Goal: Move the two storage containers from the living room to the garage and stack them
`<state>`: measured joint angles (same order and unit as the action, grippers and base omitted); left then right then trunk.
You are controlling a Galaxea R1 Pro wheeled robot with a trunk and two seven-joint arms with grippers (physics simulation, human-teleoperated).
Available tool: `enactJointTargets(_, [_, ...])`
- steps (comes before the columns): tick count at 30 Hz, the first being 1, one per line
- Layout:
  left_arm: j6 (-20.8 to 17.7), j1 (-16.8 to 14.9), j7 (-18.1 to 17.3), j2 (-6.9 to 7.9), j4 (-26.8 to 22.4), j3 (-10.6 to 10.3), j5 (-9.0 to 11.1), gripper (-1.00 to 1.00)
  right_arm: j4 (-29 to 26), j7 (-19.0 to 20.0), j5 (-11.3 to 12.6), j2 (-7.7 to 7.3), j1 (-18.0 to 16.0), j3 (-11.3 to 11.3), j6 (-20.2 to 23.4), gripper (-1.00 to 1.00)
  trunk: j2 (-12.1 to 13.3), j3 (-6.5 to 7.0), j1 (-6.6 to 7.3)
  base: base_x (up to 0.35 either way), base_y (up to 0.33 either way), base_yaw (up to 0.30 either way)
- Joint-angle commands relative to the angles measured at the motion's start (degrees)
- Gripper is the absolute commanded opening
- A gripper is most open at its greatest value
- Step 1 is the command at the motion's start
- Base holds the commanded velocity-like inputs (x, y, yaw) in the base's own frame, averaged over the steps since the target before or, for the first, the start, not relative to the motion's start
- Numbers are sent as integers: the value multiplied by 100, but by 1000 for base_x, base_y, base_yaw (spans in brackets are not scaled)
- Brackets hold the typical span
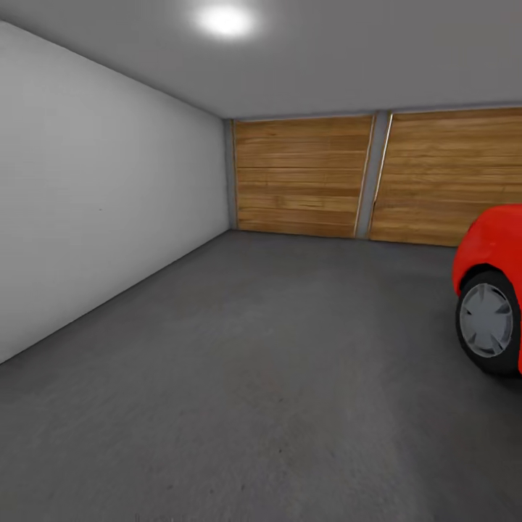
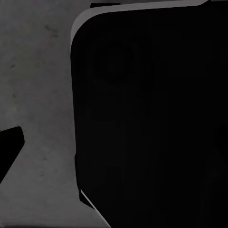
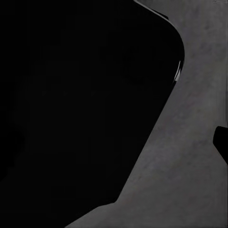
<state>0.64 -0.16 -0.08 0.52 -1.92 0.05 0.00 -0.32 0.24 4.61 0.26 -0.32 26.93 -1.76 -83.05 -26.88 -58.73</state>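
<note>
I am in the garage, and the two storage containers and the living room are out of view. The dark grey concrete floor (image 1: 261, 377) stretches ahead of me. In the left wrist view one black fingertip (image 2: 8, 152) sits at the frame's edge over the concrete, with nothing held beside it. The right wrist view has another black fingertip (image 3: 221, 142) at its edge, also with nothing held. A large black part of my own body (image 2: 152, 118) blocks much of each wrist view.
A plain white wall (image 1: 94, 188) runs along the left. Two wooden slatted doors (image 1: 301, 177) (image 1: 449, 177) close the far end. The nose and front wheel of a red car (image 1: 493, 268) stand at the right edge. Open floor lies between the wall and the car.
</note>
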Motion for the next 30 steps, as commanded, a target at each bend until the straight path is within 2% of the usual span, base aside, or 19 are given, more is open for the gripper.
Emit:
enactJointTargets(1, [7,-2,-1,0,-2,1,0,100,6,2,49,1,-3,41,-18,100,-3,-5,0,0,0,276])
enactJointTargets(30, [7,-2,-1,0,-2,3,0,100,6,-25,49,1,-3,41,-21,100,-3,-5,0,0,0,276])
